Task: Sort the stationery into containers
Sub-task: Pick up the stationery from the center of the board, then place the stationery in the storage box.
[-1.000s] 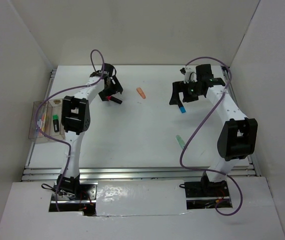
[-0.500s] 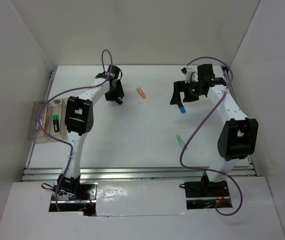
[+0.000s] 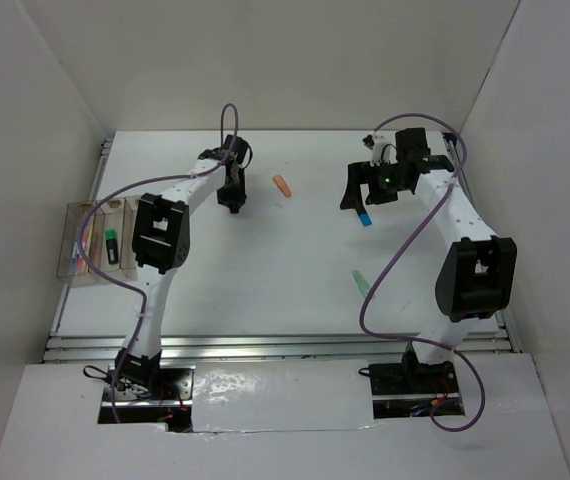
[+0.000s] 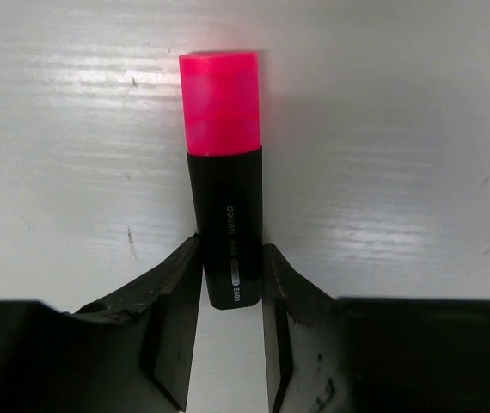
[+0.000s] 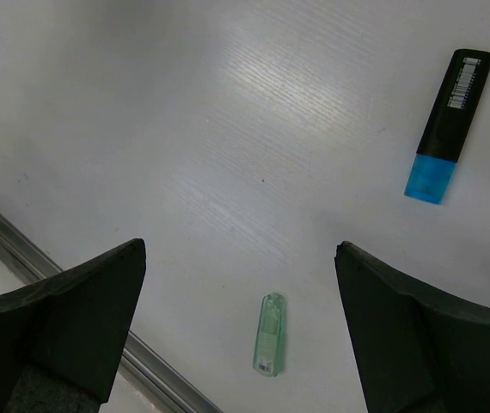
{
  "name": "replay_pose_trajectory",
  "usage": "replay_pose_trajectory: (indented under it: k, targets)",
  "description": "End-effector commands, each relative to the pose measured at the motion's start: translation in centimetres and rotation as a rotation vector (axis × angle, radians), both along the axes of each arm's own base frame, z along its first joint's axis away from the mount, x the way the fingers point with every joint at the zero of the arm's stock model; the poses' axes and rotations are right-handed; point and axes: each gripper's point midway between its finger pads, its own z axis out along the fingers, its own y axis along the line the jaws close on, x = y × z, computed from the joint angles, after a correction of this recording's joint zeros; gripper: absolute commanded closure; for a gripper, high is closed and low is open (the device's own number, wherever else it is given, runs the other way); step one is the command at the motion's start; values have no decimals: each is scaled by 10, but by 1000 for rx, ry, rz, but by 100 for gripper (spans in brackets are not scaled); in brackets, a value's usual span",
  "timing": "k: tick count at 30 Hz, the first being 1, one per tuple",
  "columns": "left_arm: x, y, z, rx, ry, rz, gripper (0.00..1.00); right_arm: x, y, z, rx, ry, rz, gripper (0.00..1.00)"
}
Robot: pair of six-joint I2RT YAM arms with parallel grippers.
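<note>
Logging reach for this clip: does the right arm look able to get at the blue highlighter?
Probably yes: its fingers are open, and the blue highlighter lies alone on bare table close by, with nothing in between.

Pink highlighter (image 4: pixel 222 172) lies flat; blue-black highlighter (image 5: pixel 447 125) and mint highlighter (image 5: pixel 268 334) lie well apart; orange stub (image 3: pixel 282 185) back-centre; bins (image 3: pixel 69 262) far left.

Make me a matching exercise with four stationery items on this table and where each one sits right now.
1 pink-capped black highlighter
2 blue-capped black highlighter
3 small orange stub
4 green-capped black highlighter

A in a clear brownish plastic bin
B on the table between both arms
C between the fingers of the left gripper
D on the table beside the right gripper

Pairs: 1-C, 2-D, 3-B, 4-A
</note>
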Motion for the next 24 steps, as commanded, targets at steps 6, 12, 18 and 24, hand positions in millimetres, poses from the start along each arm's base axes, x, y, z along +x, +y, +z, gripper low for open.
replay_pose_trajectory:
  k: [6, 12, 18, 24]
  targets:
    - [-27, 6, 64, 7, -88, -158, 94, -17, 3, 23, 33, -41, 18, 4]
    - [-46, 14, 131, -12, -181, -237, 100, -29, 6, 28, 43, -61, 23, 4]
    - [-83, 71, 187, -131, -273, -273, 100, -42, 7, 24, 37, -61, 31, 4]
    - [-131, 173, 203, -43, -300, -179, 100, -44, 13, 20, 30, -55, 42, 4]
